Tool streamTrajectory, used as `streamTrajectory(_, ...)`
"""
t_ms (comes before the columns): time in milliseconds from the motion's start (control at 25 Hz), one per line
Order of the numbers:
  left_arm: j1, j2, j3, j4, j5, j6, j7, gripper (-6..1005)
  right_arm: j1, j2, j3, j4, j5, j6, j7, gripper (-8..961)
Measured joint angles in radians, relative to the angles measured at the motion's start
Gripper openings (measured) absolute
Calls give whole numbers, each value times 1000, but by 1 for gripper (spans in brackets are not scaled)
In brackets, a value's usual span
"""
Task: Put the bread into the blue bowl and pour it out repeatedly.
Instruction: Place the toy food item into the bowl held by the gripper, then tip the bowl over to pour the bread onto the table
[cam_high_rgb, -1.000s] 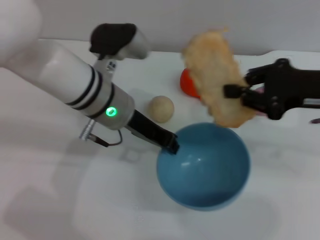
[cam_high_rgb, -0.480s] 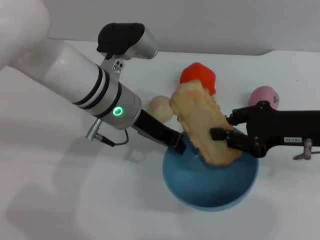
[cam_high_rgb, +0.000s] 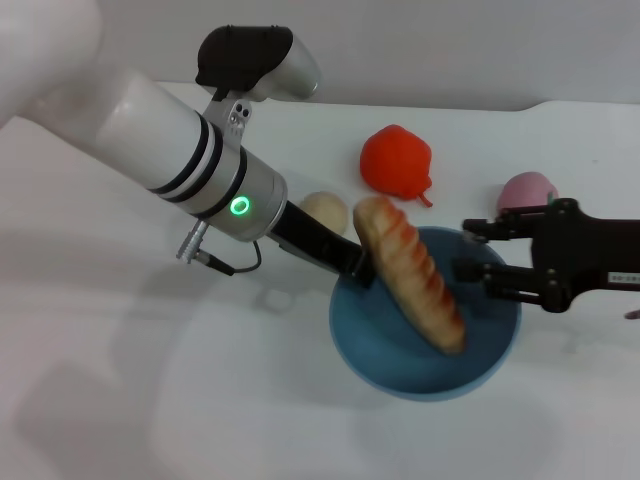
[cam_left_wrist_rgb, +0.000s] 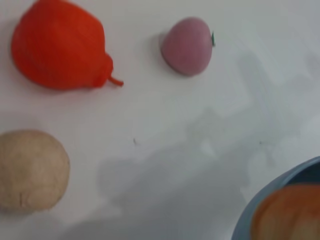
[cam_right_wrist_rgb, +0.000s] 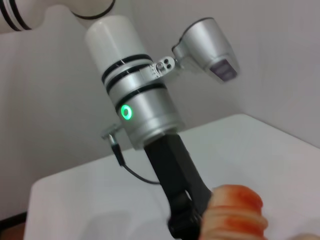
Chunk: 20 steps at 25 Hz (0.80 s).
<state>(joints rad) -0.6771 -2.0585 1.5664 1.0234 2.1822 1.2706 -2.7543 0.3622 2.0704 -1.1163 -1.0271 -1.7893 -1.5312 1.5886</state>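
**Bread lying across the bowl, lower right of centre**

The bread (cam_high_rgb: 410, 272) is lying slantwise in the blue bowl (cam_high_rgb: 400, 372). The ball (cam_high_rgb: 322, 210) is sitting at the bowl's upper left, the pepper (cam_high_rgb: 396, 160) above it, the peach (cam_high_rgb: 527, 189) at its upper right, all resting on the tabletop (cam_high_rgb: 120, 380).

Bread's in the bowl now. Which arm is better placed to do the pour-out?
Left, probably. The left gripper is already shut on the blue bowl at its rim, so it can tip it. The right gripper is open beside the bread, holding nothing.

Head camera looks down; wrist cameras sit close — all share bread (cam_high_rgb: 408, 272).
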Motion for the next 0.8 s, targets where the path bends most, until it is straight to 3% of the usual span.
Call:
streamTrajectory(160, -8, 0, -5, -1, 1, -10, 0, 25, -9, -1, 73, 2, -29, -8, 11, 428)
streamTrajectory(400, -27, -1, 4, -2, 2, -94, 1, 25, -53, 0, 224, 11, 95, -53, 5, 484)
streamTrajectory(640, -64, -4, 180, -14, 3, -420, 60, 25, -98, -3, 388, 55, 102, -89, 9, 486)
streamTrajectory(800, -73, -8, 295, -33, 4, -591, 111, 25, -129, -4, 455, 99, -2, -84, 11, 488)
